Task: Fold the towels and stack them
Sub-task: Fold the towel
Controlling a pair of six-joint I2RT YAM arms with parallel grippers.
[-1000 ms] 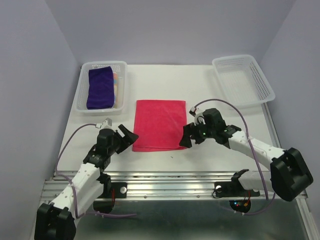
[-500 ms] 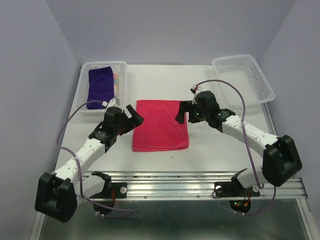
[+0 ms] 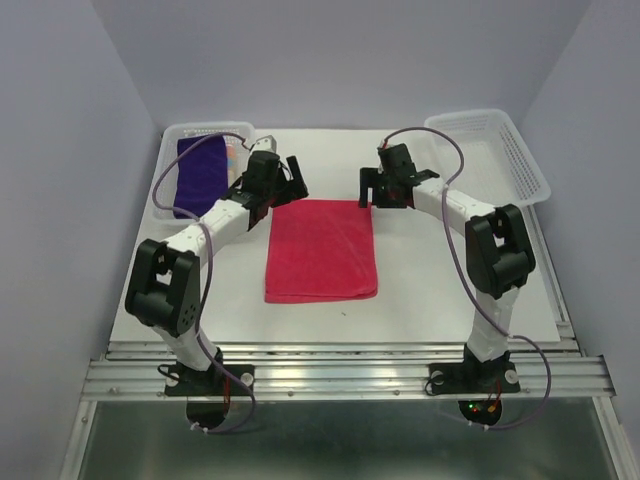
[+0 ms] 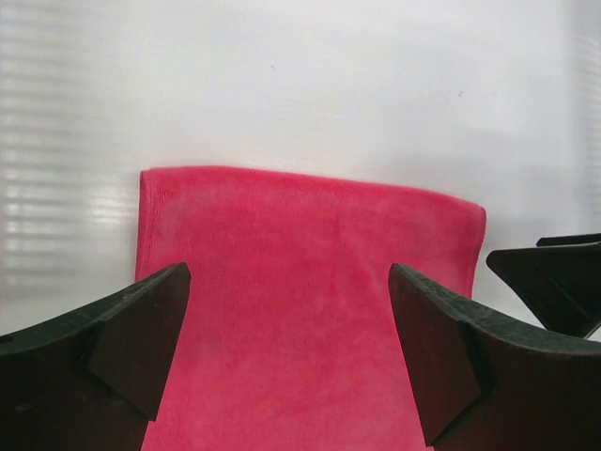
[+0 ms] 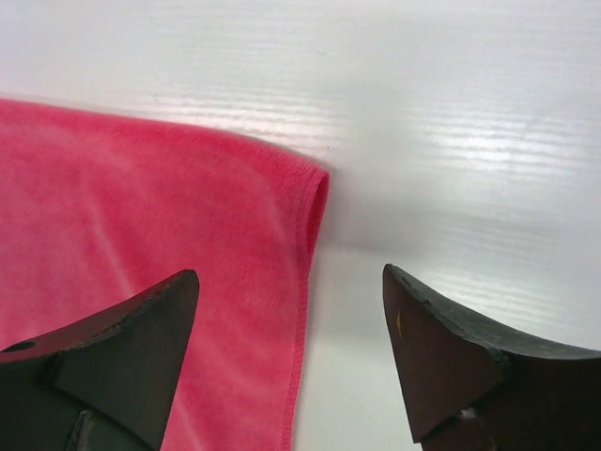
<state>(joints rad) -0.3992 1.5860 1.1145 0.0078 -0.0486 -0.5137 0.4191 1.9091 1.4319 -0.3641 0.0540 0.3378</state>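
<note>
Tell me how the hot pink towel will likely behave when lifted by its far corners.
The hot pink towel lies flat with soft, rounded edges, so it will probably drape limply rather than hold shape. Its fuzzy pile suggests it should not slip easily.

hot pink towel (image 3: 321, 250) flat on the white table (image 3: 450, 290), a tidy rectangle, long sides running near to far. left gripper (image 3: 284, 186) at the towel's far left corner, fingers apart. right gripper (image 3: 372, 192) at the far right corner, spread hard to judge from above. white basket (image 3: 168, 205) at far left, holding a deep purple towel (image 3: 200, 175) with a sliver of pastel striped towel (image 3: 231, 160) beside it. second white basket (image 3: 500, 160) at far right, well apart from the pink cloth.
</note>
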